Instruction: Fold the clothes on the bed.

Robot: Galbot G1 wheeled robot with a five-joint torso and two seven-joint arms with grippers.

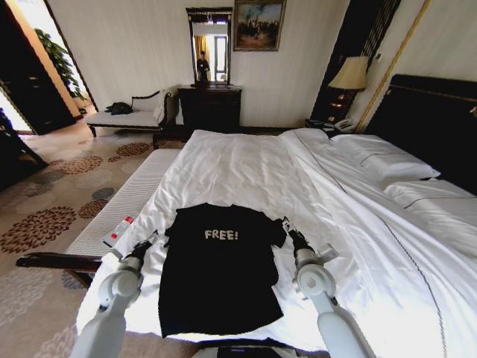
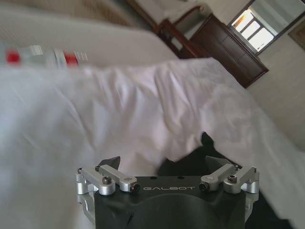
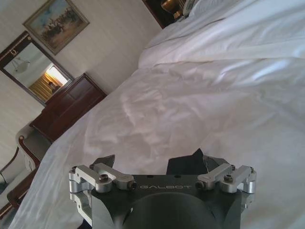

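The clothes, a black T-shirt [image 1: 220, 276] with white "FREE!" lettering, lie spread flat and face up near the foot of the bed [image 1: 246, 164]. My left gripper [image 1: 153, 239] sits at the shirt's left sleeve and my right gripper [image 1: 287, 226] at its right sleeve. In the left wrist view the left gripper [image 2: 162, 162] is open, with a corner of black fabric [image 2: 190, 160] between its spread fingers. In the right wrist view the right gripper [image 3: 159, 160] is open as well, with a sleeve tip [image 3: 186, 164] just ahead of it.
A small red-and-white remote-like object [image 1: 118, 231] lies on the striped bench beside the bed, left of my left arm. White pillows [image 1: 384, 160] lie by the dark headboard at the right. A chaise bench [image 1: 127, 118] and a dark dresser [image 1: 210, 108] stand against the far wall.
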